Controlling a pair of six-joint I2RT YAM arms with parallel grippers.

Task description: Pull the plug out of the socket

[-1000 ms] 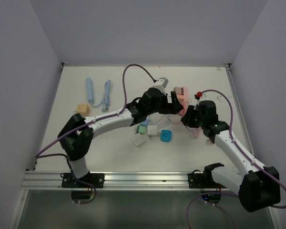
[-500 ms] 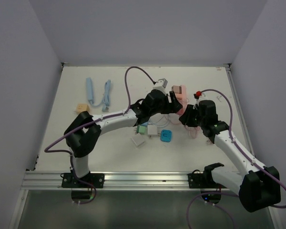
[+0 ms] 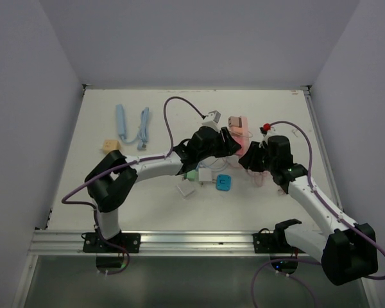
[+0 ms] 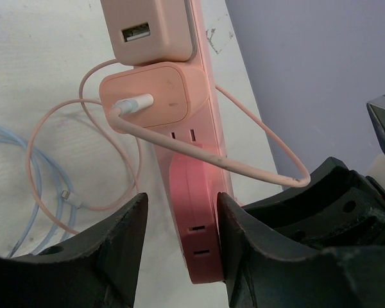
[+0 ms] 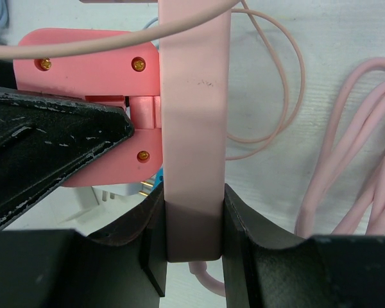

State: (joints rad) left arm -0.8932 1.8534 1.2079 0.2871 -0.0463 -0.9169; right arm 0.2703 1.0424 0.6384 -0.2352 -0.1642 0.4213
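Note:
The socket is a pink power strip, lifted off the table. A pink plug with a white cable tip sits in its face, and a second pink adapter sits above it. My left gripper straddles the deeper pink plug on the strip's near end. Its right finger touches that plug, while a gap remains at the left finger, so it stands open. My right gripper is shut on the strip's pale edge. Both grippers meet at the strip in the top view, left and right.
Green, white and blue adapters lie under the arms. A light blue power strip with its bundled cable and a tan block lie at the far left. A thick pink cord coils to the right, thin pink cable loops beside the strip.
My left gripper's jaws have narrowed round the deeper pink plug and the left arm has shifted slightly. The right gripper has kept its hold and place.

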